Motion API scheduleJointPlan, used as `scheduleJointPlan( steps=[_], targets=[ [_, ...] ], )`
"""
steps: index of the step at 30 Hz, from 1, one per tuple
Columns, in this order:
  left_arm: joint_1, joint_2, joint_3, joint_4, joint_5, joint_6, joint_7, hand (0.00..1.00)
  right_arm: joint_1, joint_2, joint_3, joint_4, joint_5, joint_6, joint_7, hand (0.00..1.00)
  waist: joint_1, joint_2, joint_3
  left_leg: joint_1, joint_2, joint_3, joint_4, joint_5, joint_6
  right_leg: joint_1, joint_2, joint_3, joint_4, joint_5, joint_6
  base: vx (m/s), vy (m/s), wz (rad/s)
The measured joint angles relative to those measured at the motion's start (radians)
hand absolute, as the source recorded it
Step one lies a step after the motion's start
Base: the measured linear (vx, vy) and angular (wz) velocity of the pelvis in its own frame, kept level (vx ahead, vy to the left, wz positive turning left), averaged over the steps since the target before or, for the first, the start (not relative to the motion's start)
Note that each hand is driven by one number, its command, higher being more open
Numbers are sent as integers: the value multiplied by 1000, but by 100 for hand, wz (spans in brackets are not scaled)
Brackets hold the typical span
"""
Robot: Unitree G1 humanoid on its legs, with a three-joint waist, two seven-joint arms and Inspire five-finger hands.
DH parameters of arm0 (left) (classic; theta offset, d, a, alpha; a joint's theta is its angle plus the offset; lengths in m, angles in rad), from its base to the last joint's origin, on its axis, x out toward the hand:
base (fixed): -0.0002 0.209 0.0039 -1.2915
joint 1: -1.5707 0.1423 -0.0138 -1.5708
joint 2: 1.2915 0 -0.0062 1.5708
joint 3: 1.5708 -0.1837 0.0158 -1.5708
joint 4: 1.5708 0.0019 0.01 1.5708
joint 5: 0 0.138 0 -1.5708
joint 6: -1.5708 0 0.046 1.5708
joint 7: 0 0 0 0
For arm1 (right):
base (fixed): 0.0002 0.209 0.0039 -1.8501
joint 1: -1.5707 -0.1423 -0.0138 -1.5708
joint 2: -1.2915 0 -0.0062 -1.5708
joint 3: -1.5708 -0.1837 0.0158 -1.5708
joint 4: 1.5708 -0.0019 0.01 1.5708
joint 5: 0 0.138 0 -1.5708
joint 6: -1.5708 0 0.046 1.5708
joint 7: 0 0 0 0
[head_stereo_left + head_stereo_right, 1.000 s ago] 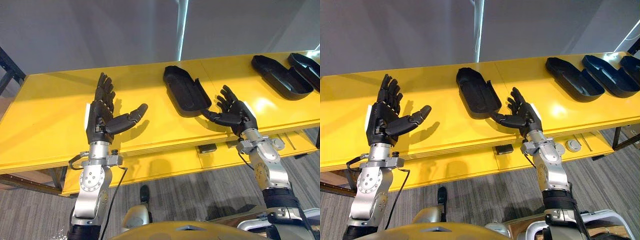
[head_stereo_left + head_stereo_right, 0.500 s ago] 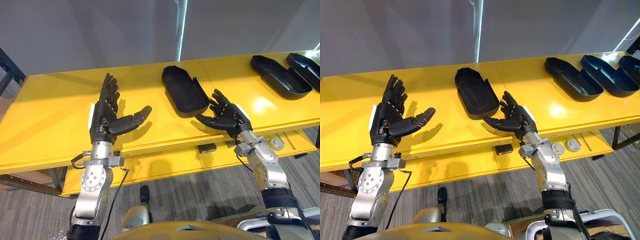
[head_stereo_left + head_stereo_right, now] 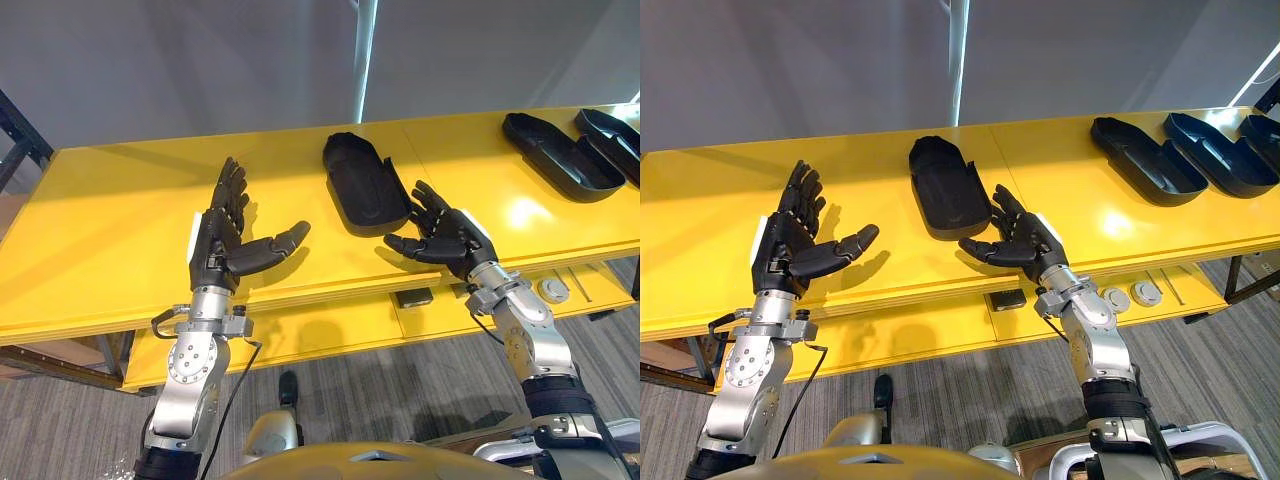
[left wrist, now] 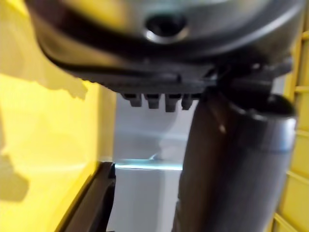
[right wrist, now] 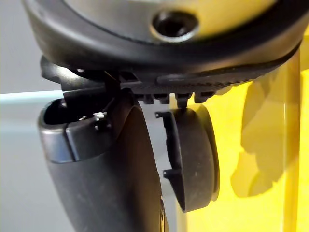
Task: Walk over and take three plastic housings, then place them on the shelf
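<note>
Left eye view, nearest first: a lower shelf (image 3: 330, 335) runs under the front edge of the yellow table (image 3: 100, 230).

Left hand (image 3: 222, 245): raised over the table front at about 8 o'clock of the nearest housing (image 3: 365, 185), well apart from it. Fingers straight and spread, thumb out toward the housing, nothing held. It has come slightly inward over the last second.

Right hand (image 3: 445, 240): at about 4 o'clock of the same housing, just beside its near end. Fingers splayed, palm turned inward, nothing held. A second ago it sat further out at the housing's near corner, and it has since swung in toward the centre. Contact now cannot be confirmed.

Nearest housing: a black open shell lying flat on the table between the two hands. Its near end has shifted slightly inward, consistent with a nudge from the right hand.

Second housing (image 3: 560, 155) and third housing (image 3: 615, 140): at 2 o'clock, far right of the table, untouched.

Assessment: no housing is lifted yet. Both hands appear to be closing on the first one for a two-sided pick-up. Placement on the shelf is wholly outstanding.
</note>
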Motion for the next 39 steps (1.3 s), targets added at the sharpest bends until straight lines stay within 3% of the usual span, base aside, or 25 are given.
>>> scheduleJointPlan(
  steps=[39],
  targets=[
    [0,23,-40,56,-17,1,0,100,-1,-17,22,7,-1,-12,20,100,-3,2,1,3,0,-19,0,0,-1,1,-2,-15,35,-30,-4,-1,-1,1]
  ],
)
